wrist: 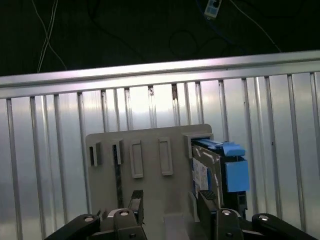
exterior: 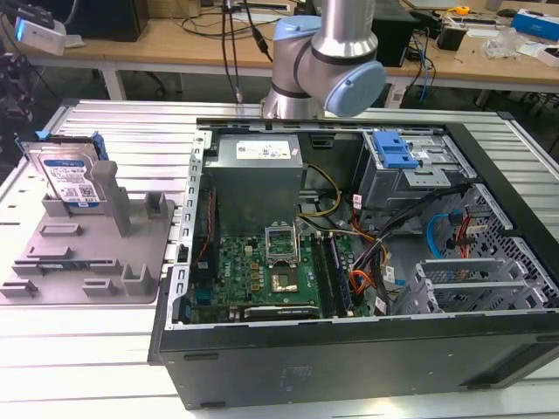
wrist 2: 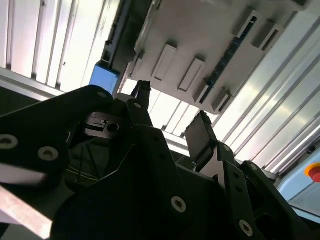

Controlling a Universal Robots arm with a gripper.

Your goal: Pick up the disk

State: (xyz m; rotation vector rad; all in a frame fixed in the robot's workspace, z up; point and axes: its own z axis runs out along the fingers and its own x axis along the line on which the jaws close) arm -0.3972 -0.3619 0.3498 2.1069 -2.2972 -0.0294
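The disk (exterior: 70,179) stands on edge in the gray fixture (exterior: 87,253), at the exterior view's left; your gripper (wrist: 170,212) hangs over the fixture, spread wide and empty; best centre its jaws across the disk's flat faces.

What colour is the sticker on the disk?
Blue and white, on the flat silver rectangular disk; clearest in the exterior view.

The disk (exterior: 70,179) has a glossy label and blue plastic rails, fixture (exterior: 96,237) is matt gray plastic, worktop's (exterior: 87,349) shiny ribbed metal, pincer (wrist 2: 172,107) looks matt black.
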